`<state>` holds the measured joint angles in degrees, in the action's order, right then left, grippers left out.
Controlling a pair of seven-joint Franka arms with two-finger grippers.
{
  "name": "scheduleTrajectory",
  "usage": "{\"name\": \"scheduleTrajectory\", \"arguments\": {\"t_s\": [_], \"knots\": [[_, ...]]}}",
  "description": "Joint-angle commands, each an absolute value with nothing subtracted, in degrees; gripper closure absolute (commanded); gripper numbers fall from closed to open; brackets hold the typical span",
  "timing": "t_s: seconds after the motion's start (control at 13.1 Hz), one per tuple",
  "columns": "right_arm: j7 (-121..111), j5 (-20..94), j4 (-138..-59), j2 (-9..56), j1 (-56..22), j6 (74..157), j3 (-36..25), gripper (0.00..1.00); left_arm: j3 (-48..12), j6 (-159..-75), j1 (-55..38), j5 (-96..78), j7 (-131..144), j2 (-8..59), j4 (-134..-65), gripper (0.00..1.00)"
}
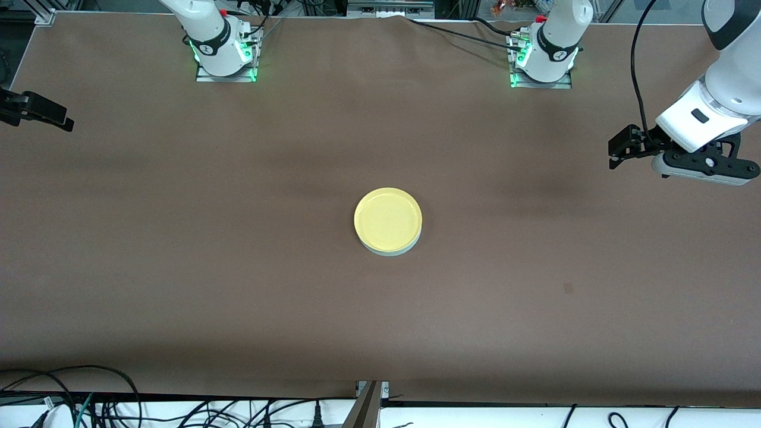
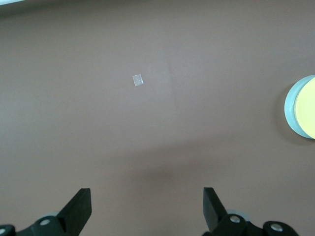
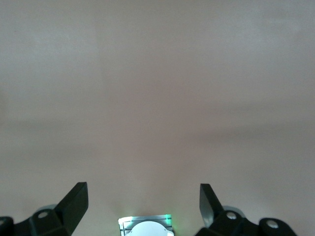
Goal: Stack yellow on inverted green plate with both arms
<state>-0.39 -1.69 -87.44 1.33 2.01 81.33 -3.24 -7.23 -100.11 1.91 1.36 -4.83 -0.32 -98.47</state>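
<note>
The yellow plate (image 1: 387, 219) lies on top of the green plate (image 1: 392, 251) at the middle of the table; only a pale green edge shows under it. Both also show at the edge of the left wrist view, yellow (image 2: 308, 108) over green (image 2: 289, 105). My left gripper (image 1: 619, 148) hangs open and empty over the left arm's end of the table, well apart from the plates; it shows open in its own view (image 2: 145, 201). My right gripper (image 1: 62, 120) is open and empty at the right arm's end of the table (image 3: 142, 196).
A small pale patch (image 1: 568, 288) lies on the brown table toward the left arm's end, also in the left wrist view (image 2: 138, 80). The right arm's base (image 3: 145, 226) shows between the right fingers. Cables run along the table's edge nearest the front camera.
</note>
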Motion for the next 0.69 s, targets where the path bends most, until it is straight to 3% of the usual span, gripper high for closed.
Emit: {"name": "scheduleTrajectory", "arguments": {"t_s": [0.0,0.61], "knots": [[-1.14,-2.64,-84.99,2.81,2.11,79.28,-2.9,0.0,-7.29,-98.61,1.93,2.2,-5.45,0.26,-96.77,0.0],[-1.14,-2.29,-84.99,3.08,1.93,79.63,-2.81,0.0,-7.29,-98.61,2.02,2.2,-5.45,0.26,-96.77,0.0]]}}
